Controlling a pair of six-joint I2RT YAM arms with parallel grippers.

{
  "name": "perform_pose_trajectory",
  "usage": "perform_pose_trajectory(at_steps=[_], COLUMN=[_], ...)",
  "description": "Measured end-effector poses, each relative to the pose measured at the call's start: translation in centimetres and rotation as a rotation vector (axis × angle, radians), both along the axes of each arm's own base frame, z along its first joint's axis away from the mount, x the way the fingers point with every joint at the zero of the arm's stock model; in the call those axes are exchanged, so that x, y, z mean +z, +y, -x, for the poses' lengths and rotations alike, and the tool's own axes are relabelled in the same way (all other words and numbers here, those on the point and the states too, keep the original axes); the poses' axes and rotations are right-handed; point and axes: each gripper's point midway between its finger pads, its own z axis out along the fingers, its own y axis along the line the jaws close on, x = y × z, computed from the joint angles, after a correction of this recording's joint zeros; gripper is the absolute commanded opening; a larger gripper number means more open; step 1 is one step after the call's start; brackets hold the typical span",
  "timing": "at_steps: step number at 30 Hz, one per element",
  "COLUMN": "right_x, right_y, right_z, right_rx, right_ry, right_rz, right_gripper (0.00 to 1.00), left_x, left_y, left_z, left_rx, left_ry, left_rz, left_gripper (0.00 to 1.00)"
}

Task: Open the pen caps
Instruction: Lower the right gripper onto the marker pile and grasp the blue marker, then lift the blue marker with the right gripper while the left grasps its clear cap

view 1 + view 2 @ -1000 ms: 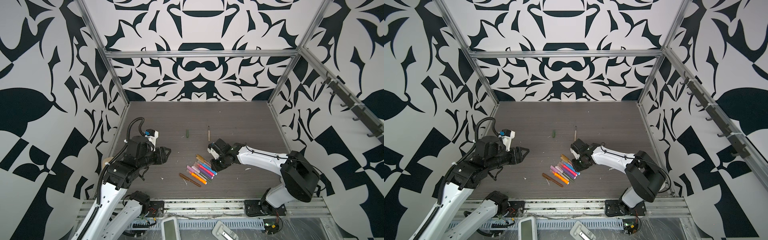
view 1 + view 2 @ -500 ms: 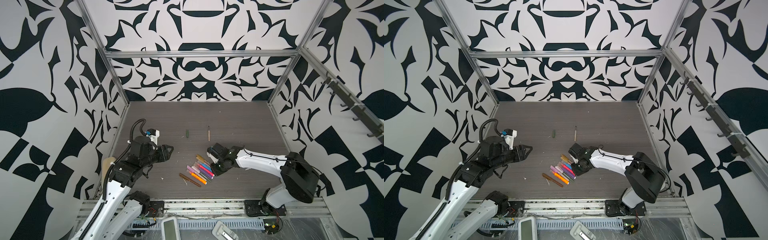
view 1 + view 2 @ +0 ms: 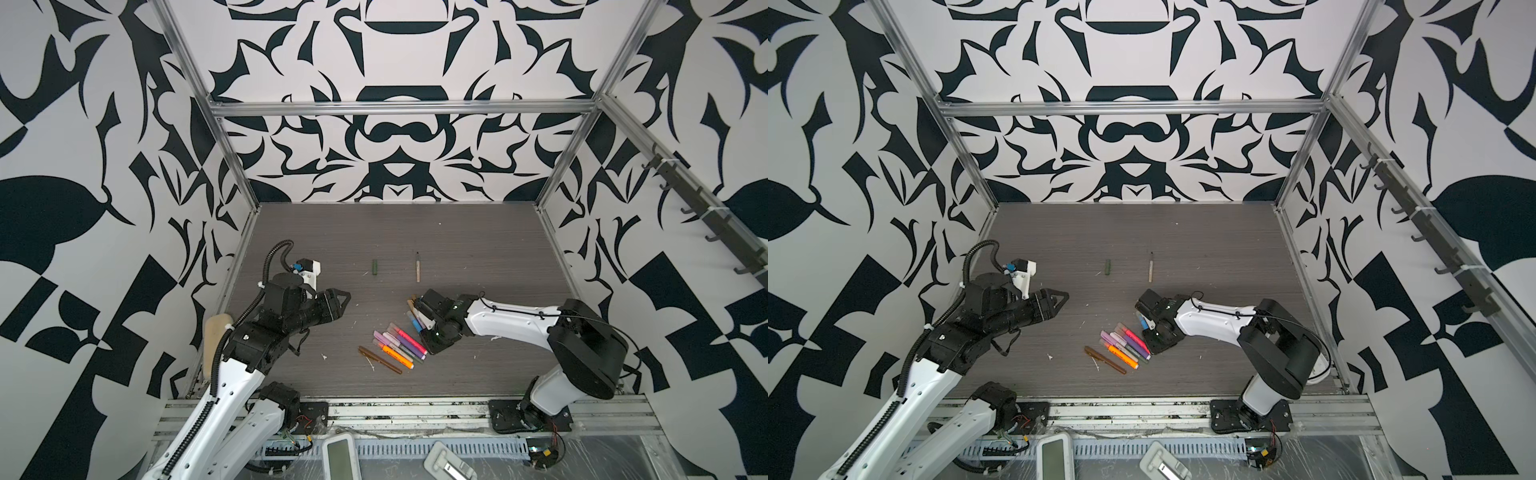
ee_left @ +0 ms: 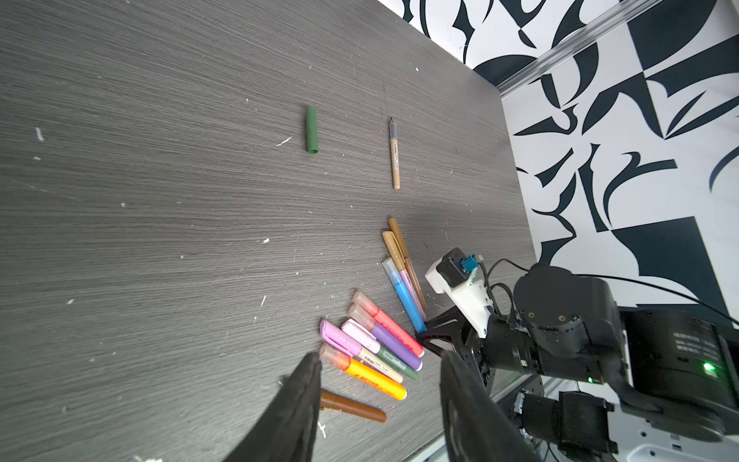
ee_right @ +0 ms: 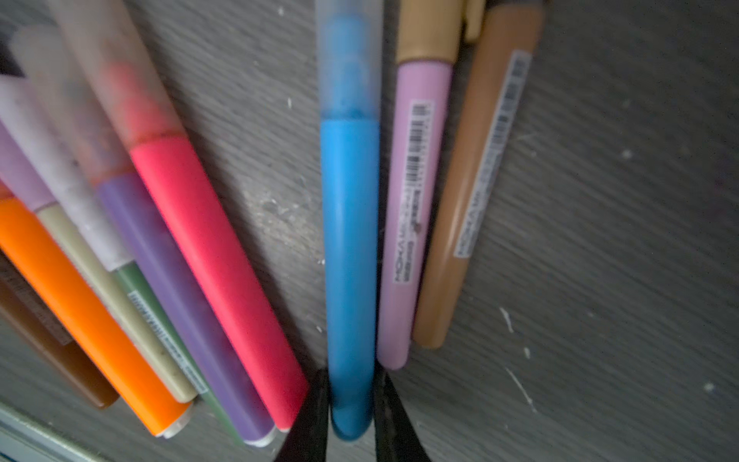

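Several capped pens lie fanned on the grey table near the front centre. My right gripper is shut on the tail end of a blue pen, which lies on the table beside a pink pen and a tan pen; its translucent cap is on. In both top views the right gripper is low over that blue pen. My left gripper hangs open and empty, to the left of the pens. A loose green pen cap and an uncapped gold pen lie farther back.
A brown pen lies nearest the front edge, beside an orange pen. Small white flecks dot the table. Patterned walls and aluminium posts enclose the sides and back. The arms' bases sit on the front rail.
The right gripper has dropped onto the pens and closed on the blue pen's tail. The left gripper shifted slightly right toward the pens, still open.
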Motion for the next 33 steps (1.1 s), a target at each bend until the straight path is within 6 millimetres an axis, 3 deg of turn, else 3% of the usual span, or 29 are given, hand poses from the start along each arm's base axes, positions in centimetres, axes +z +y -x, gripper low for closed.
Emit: perform_pose_trajectory(at_steps=[8,15,19,33], right_x=[1.1,6.8,9.0,11.1], right_y=[0.2,2.4,3.5,6.8], right_z=[0.8,-0.3,-0.8,-1.3], right_rx=[0.058,0.112,0.145,0.154], right_ry=[0.017,-0.048,-0.065,-0.012], right_rz=[-0.028,-0.132,-0.169,-0.269], right_gripper=[0.18,0.13,0.1,0.07], left_x=[-0.3,-2.7,-4.1,-7.0], left_y=[-0.8,-2.6,-3.7,-6.9], left_z=[-0.8,-2.3,-3.1,-5.0], left_rx=[-0.005,-0.006,0.002,-0.003], left_ry=[0.027,0.13,0.207,0.352], left_rz=[0.026,0.106,0.164,0.244], left_gripper=[0.51,0.54,0.54,0.53])
